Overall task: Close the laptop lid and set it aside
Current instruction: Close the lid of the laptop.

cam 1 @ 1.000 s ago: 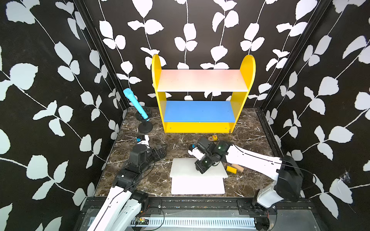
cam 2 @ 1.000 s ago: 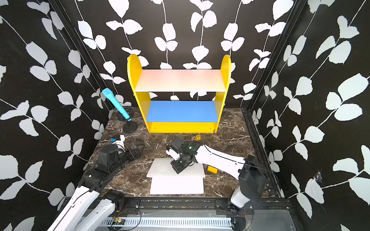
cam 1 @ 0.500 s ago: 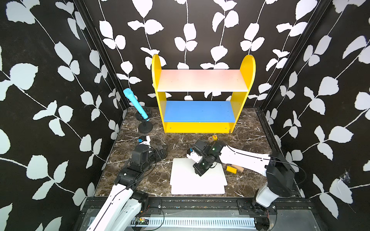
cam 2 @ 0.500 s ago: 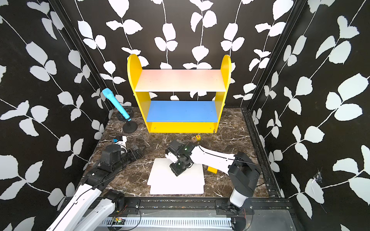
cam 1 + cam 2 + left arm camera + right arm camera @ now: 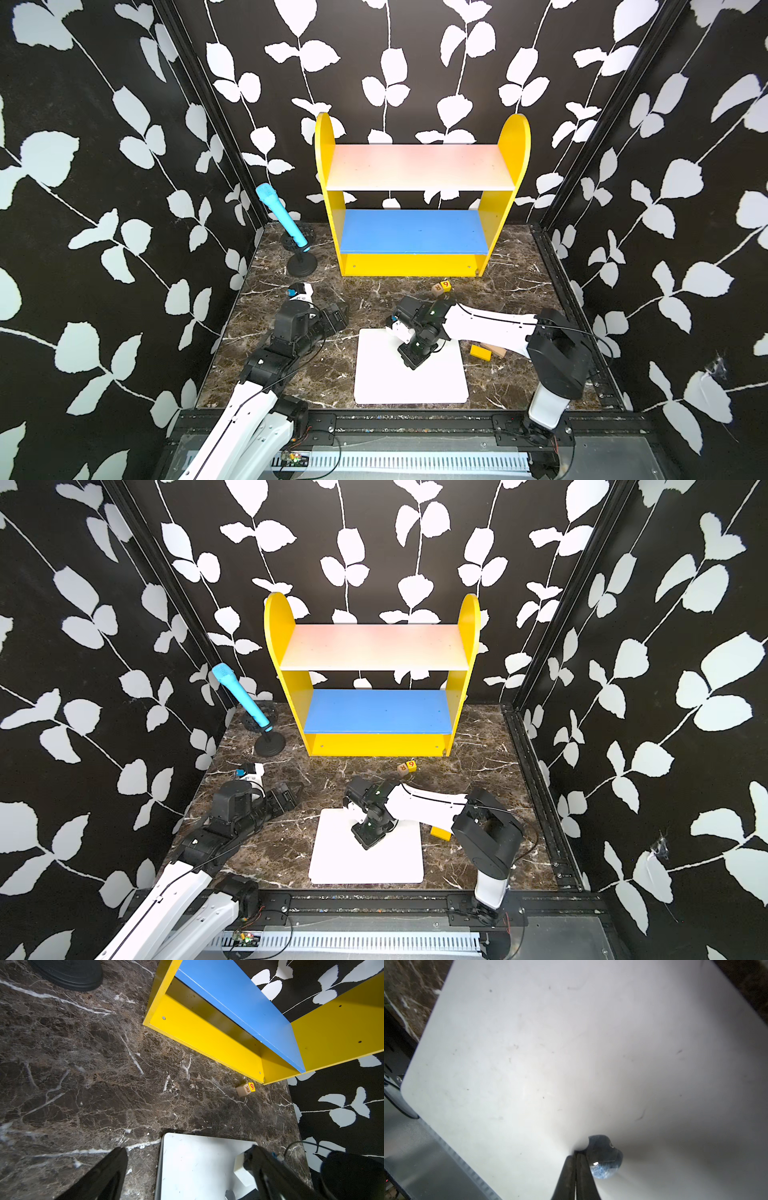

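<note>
The laptop [image 5: 415,382] [image 5: 370,864] lies flat on the marble table near the front edge, with the laptop lid [image 5: 550,1053] down on the base, plain silver-white side up. My right gripper [image 5: 411,365] [image 5: 365,845] [image 5: 576,1154] is shut, its tips pressing on the lid beside the dark apple logo [image 5: 605,1157]. My left gripper [image 5: 338,316] [image 5: 292,792] [image 5: 188,1149] hovers open to the left of the laptop's far left corner [image 5: 166,1136], holding nothing.
A yellow shelf [image 5: 422,266] with a blue board stands at the back. A blue microphone [image 5: 282,216] on a black stand is at the back left. A lettered cube [image 5: 441,286] lies before the shelf. A yellow block [image 5: 481,352] lies right of the laptop.
The lid has come down from a raised tilt to lie flat on the base. My right gripper has moved down and toward the front with it. The left arm has barely moved.
</note>
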Controlling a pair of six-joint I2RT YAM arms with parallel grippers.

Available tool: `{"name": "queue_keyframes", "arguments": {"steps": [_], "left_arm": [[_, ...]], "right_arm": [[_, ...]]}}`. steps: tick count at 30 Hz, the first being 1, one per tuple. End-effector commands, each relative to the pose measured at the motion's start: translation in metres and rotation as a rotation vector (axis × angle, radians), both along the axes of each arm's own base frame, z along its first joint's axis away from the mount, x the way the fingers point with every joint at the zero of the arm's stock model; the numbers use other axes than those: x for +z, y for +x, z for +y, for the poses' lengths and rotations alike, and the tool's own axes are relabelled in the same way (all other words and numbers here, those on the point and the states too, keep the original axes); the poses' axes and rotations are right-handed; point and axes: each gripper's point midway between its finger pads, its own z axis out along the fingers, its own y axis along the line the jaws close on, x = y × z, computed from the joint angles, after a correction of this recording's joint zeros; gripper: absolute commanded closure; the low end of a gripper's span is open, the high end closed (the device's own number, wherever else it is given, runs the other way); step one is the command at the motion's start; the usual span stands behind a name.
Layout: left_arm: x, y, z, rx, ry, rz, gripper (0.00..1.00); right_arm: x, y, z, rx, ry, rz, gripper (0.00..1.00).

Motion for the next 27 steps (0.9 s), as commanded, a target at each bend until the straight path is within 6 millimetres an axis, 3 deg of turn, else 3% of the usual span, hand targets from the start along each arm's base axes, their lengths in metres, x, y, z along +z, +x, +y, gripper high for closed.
{"name": "queue_keyframes", "arguments": {"steps": [1,6,14,20,27], "left_arm": [[-0.003,-0.001,0.0,-0.01,0.012,-0.009,0.05],[-0.006,-0.002,0.0,-0.013,0.021,0.002,0.05],[-0.009,-0.007,-0.002,-0.037,0.027,0.03,0.05],[-0.017,-0.013,-0.003,-0.06,0.04,0.076,0.05],[-0.04,-0.02,-0.017,-0.13,0.02,0.182,0.04]], "right_arm": [[-0.01,-0.004,-0.001,0.014,-0.022,0.013,0.92],[-0.005,-0.001,-0.003,0.006,-0.015,-0.012,0.9],[0.026,0.009,-0.012,-0.073,0.083,-0.068,0.78],[0.048,0.014,-0.034,-0.176,0.167,-0.101,0.66],[0.047,0.017,-0.068,-0.371,0.285,-0.068,0.49]]}}
